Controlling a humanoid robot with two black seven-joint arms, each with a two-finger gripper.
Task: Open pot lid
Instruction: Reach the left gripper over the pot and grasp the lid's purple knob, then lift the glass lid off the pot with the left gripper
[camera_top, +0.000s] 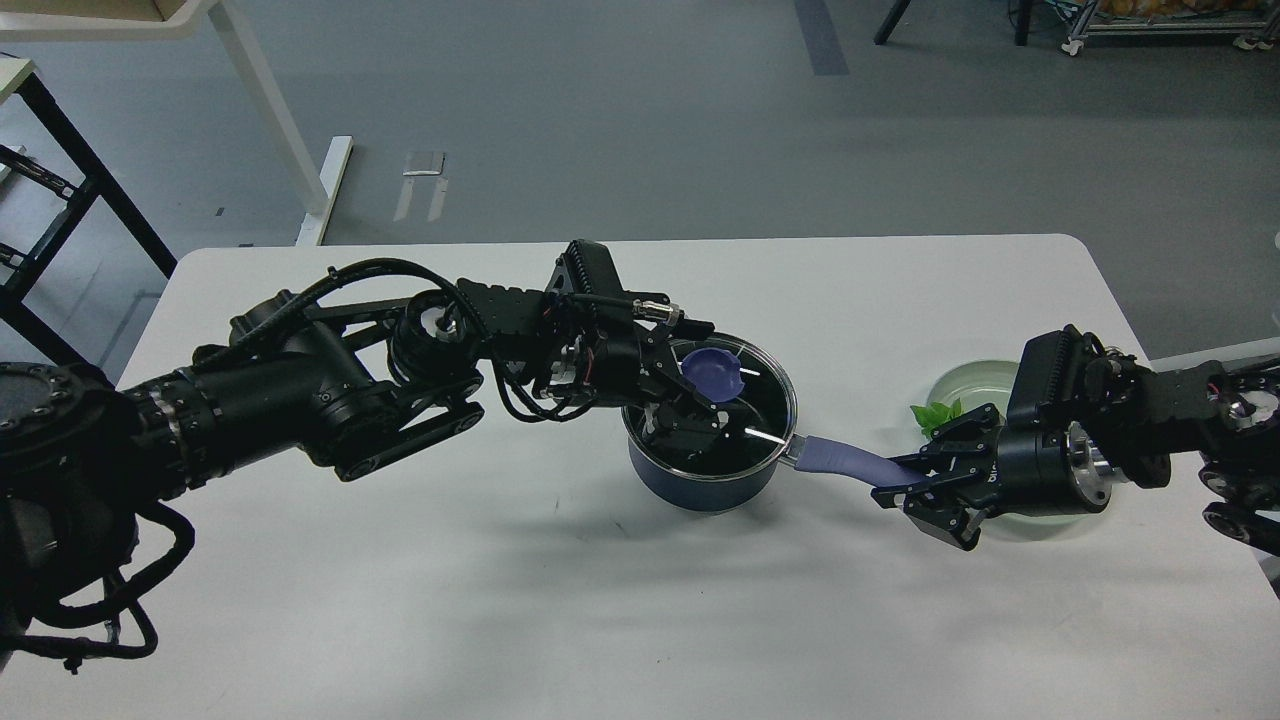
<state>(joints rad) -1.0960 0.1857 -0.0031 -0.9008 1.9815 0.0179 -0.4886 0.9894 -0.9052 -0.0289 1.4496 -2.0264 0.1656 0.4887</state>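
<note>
The dark-blue pot (705, 487) stands at the table's middle with its lavender-blue handle (840, 458) pointing right. The glass lid (765, 398) lies on the pot, its blue-purple knob (712, 373) showing. My left gripper (698, 408) hangs low over the lid, with its open fingers around the knob, one behind it and one in front. Its fingers are dark against the black pot. My right gripper (893, 480) is shut on the end of the pot's handle.
A pale green plate (975, 378) with a green leaf (935, 413) sits behind my right gripper, partly hidden by it. The white table (500, 600) ends close to the right of my right arm. A black rack (60, 200) stands off the table at the far left.
</note>
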